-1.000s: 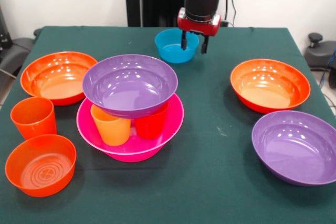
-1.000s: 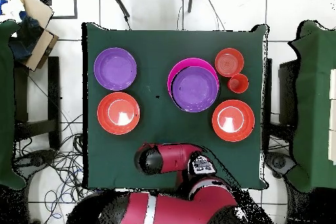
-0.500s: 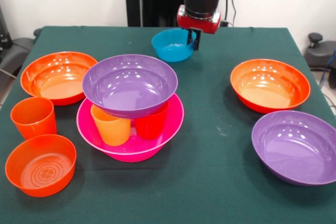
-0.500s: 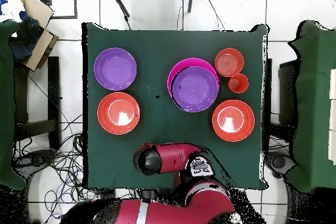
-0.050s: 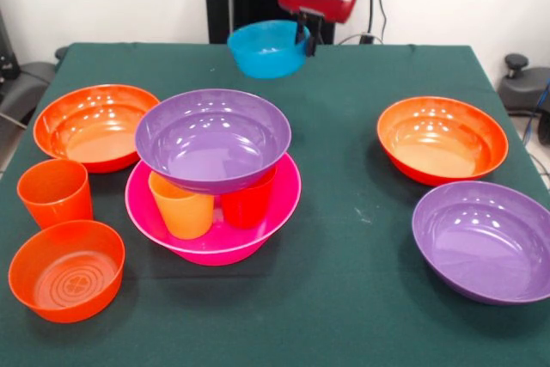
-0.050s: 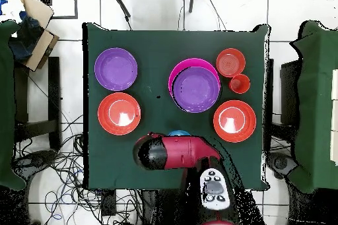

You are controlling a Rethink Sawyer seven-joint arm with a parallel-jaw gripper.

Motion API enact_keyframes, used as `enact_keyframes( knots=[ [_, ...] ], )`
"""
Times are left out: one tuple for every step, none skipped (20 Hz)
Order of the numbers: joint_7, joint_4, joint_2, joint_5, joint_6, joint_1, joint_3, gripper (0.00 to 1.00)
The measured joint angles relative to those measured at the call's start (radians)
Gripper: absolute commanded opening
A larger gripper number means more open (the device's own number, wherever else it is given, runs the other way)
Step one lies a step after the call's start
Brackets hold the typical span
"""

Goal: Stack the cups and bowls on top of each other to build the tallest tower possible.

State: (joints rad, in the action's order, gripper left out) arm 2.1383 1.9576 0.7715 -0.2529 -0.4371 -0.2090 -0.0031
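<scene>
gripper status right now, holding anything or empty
Gripper: closed on the rim of the small blue plastic bowl, holding it lifted off the green table.

Two cups (image 5: pixel 215 204) stand in the big bowl (image 5: pixel 275 217), under another bowl (image 5: pixel 212 137).

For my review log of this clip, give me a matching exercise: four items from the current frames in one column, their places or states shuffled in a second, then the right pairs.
Things:
1. small blue bowl
2. purple bowl on the tower
3. big pink bowl
4. lone orange cup

States:
A. standing on the cloth beside the small orange bowl
B. resting on two cups
C. lifted off the table in the gripper
D. holding two cups inside it

Pairs: 1-C, 2-B, 3-D, 4-A
</scene>
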Motion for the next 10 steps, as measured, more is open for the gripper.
enact_keyframes(
  knots=[
    [0.000,-0.009,0.014,0.005,-0.022,0.001,-0.002,0.00],
    [0.000,-0.023,0.027,0.010,-0.046,0.002,-0.003,0.00],
    [0.000,-0.046,0.044,0.016,-0.080,0.004,-0.004,0.00],
    [0.000,-0.068,0.056,0.020,-0.107,0.004,-0.004,0.00],
    [0.000,-0.103,0.070,0.032,-0.148,0.001,-0.002,0.00],
    [0.000,-0.126,0.078,0.042,-0.173,-0.002,0.001,0.00],
    [0.000,-0.148,0.084,0.051,-0.199,-0.004,0.002,0.00],
    [0.000,-0.171,0.090,0.060,-0.224,-0.005,0.003,0.00],
    [0.000,-0.193,0.094,0.066,-0.249,-0.006,0.003,0.00],
    [0.000,-0.204,0.096,0.069,-0.260,-0.007,0.003,0.00]
  ],
)
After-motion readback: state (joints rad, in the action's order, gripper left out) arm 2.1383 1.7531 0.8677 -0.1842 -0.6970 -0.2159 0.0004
